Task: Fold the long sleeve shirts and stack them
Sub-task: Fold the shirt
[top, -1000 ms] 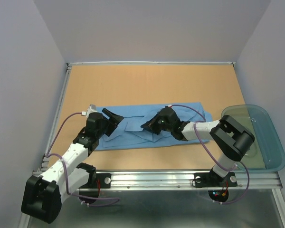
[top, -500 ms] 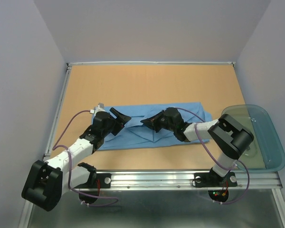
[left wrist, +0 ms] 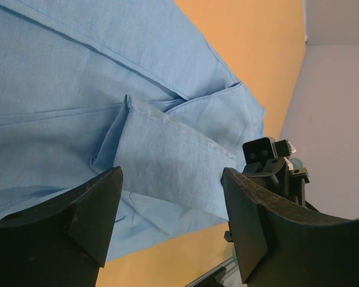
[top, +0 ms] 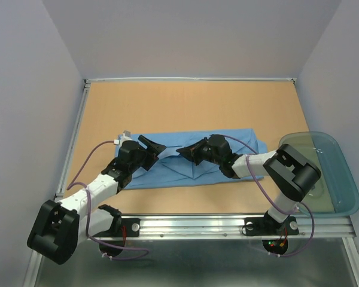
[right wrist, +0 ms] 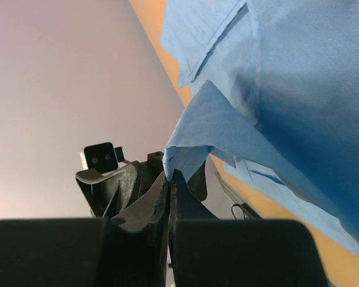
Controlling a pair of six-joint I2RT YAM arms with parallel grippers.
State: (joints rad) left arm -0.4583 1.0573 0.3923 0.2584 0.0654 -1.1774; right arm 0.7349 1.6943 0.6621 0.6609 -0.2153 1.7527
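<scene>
A light blue long sleeve shirt point(top: 233, 140) lies stretched left to right across the middle of the table. My right gripper point(top: 184, 152) is shut on a fold of its cloth near the middle and holds it a little off the table; in the right wrist view the cloth point(right wrist: 215, 125) rises out of the shut jaws of the right gripper point(right wrist: 170, 174). My left gripper point(top: 155, 146) hovers open over the shirt's left part, facing the right gripper. In the left wrist view a sleeve cuff point(left wrist: 167, 161) lies between the spread fingers of the left gripper point(left wrist: 172, 179), untouched.
A translucent teal tub point(top: 341, 179) stands at the table's right edge beside the right arm's base. Bare wooden tabletop point(top: 185, 104) stretches behind the shirt. A metal rail point(top: 197, 224) runs along the near edge.
My left gripper has moved right over the shirt toward the right gripper, staying open. The right gripper stays shut on the fold and has shifted slightly up.
</scene>
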